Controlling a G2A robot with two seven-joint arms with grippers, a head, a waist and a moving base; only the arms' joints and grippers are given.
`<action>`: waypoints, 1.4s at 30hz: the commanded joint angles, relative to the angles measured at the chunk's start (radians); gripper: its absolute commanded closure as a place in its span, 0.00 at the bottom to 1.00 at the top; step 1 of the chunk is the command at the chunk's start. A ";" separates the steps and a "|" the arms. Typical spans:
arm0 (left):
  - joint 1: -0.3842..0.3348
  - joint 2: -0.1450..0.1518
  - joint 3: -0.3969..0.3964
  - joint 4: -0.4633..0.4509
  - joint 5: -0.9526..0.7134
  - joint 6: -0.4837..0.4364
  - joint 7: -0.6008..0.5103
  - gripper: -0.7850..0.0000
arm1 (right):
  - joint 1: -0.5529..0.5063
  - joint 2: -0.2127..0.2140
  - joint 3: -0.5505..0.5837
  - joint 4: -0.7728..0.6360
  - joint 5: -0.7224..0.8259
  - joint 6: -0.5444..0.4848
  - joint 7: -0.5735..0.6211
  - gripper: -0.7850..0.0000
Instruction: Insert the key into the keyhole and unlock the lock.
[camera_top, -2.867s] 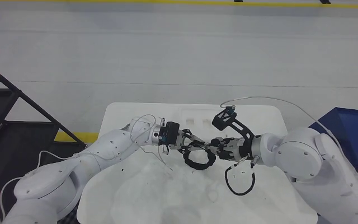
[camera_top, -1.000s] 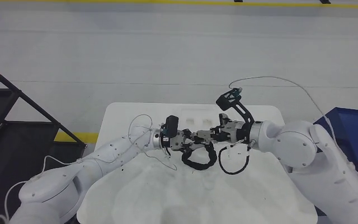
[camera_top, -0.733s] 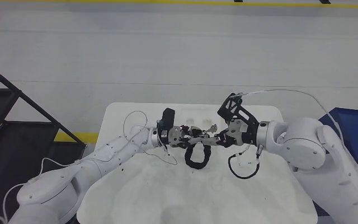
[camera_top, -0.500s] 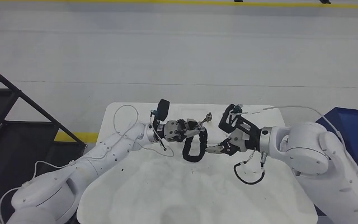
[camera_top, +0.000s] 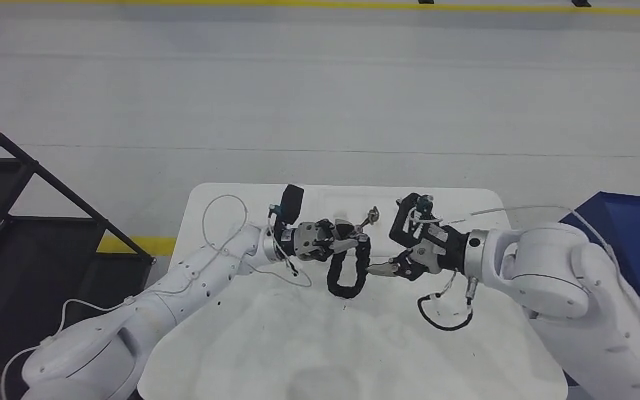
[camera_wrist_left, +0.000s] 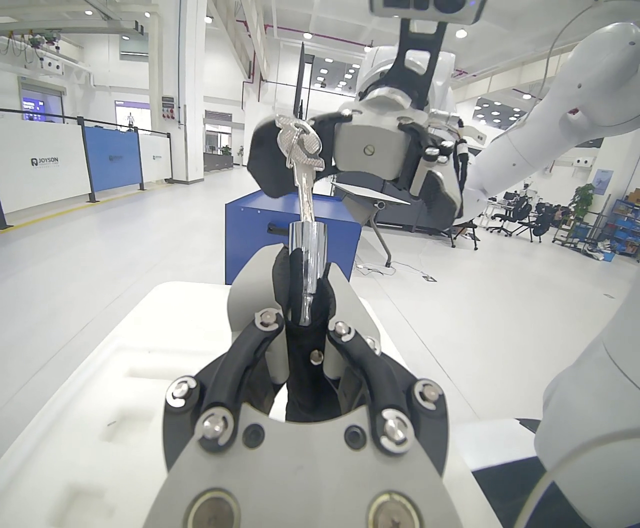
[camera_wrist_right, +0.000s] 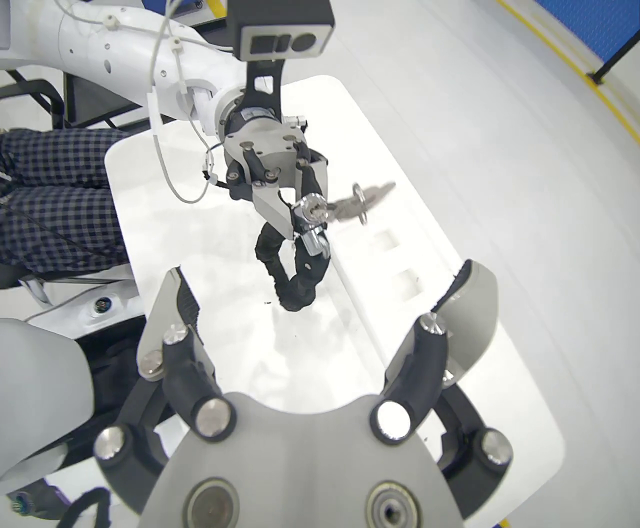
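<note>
Lock held up off the table by the left gripper: fingers closed tight on the chrome barrel and its black sleeve, keyhole end pointing toward the other arm. We note the key seated in the keyhole, blade part-way in. Its head juts out free with a ring and a second key; nothing grips them.

Right gripper spread wide, nothing in it. It faces the keyhole end from close by; from above there is a clear gap between its fingertips and the key head.

Black cable loop hangs below the barrel, above the table. Its far end sits up against the barrel; we cannot tell whether it is latched or released.

Our reading of progress: insertion looks done. Whether the key has been turned we cannot say from these views; the loop looks closed, so we judge the unlocking not yet shown. Left to do, as we see it: right gripper closes on the key head, twists, and the cable end comes free
</note>
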 joint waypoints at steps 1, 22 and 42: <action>0.000 -0.004 0.007 0.008 0.002 0.000 0.000 1.00 | -0.002 0.000 -0.004 -0.021 -0.046 -0.024 -0.021 0.00; -0.062 -0.041 0.095 0.059 0.014 0.000 0.000 1.00 | 0.073 -0.012 -0.182 -0.088 -0.252 -0.101 0.111 0.00; -0.105 -0.025 0.162 0.055 0.079 0.000 0.000 1.00 | 0.130 -0.005 -0.167 -0.033 -0.261 -0.189 0.132 0.00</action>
